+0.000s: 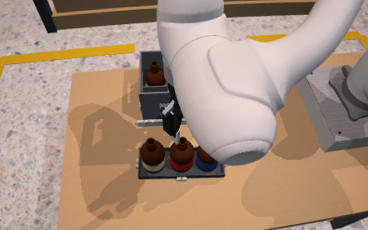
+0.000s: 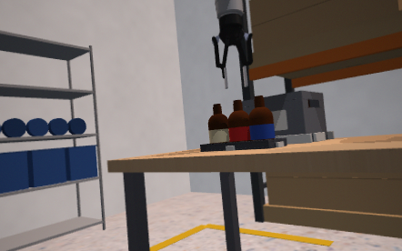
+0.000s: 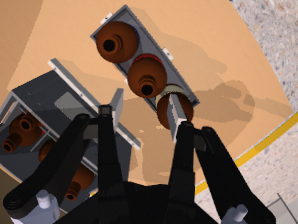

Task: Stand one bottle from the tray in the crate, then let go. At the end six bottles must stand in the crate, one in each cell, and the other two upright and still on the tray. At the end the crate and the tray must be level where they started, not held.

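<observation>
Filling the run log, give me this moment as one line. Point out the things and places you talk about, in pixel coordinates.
gripper (image 1: 175, 137) (image 2: 236, 86) (image 3: 145, 101): fingers apart, nothing between | above black tray (image 1: 146, 176) (image 2: 206, 147) (image 3: 114, 16) | three brown bottles upright on it | bottle transfer pending

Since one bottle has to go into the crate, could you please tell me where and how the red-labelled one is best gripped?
I'd grip the red-labelled bottle by its narrow neck, from straight above: it stands upright between two close neighbours, leaving little finger room around its wide body.
</observation>
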`<state>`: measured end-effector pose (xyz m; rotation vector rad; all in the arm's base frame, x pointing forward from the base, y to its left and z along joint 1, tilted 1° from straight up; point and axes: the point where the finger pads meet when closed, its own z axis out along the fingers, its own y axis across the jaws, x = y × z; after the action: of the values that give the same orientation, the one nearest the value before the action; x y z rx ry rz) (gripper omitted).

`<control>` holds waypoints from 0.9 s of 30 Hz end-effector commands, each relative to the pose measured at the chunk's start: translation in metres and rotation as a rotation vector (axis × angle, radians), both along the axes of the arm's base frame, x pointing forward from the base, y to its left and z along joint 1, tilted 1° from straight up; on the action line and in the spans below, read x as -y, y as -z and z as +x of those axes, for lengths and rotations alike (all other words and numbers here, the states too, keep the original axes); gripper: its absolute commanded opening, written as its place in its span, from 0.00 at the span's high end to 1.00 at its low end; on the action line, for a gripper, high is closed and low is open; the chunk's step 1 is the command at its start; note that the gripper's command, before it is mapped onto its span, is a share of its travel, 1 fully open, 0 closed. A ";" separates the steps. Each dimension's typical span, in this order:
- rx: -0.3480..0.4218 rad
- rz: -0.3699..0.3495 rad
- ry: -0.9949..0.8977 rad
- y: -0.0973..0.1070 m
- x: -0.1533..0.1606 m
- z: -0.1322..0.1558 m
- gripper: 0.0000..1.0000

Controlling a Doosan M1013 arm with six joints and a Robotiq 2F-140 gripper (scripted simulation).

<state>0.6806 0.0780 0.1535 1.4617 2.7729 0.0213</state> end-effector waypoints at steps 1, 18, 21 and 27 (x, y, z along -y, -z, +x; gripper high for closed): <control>-0.001 -0.003 -0.003 0.007 -0.002 0.000 0.62; -0.001 -0.003 -0.003 0.021 -0.002 0.001 0.62; -0.001 -0.003 -0.003 0.022 -0.002 0.001 0.62; -0.001 -0.003 -0.003 0.022 -0.002 0.001 0.62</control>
<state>0.6820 0.0780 0.1346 1.4620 2.7726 0.0211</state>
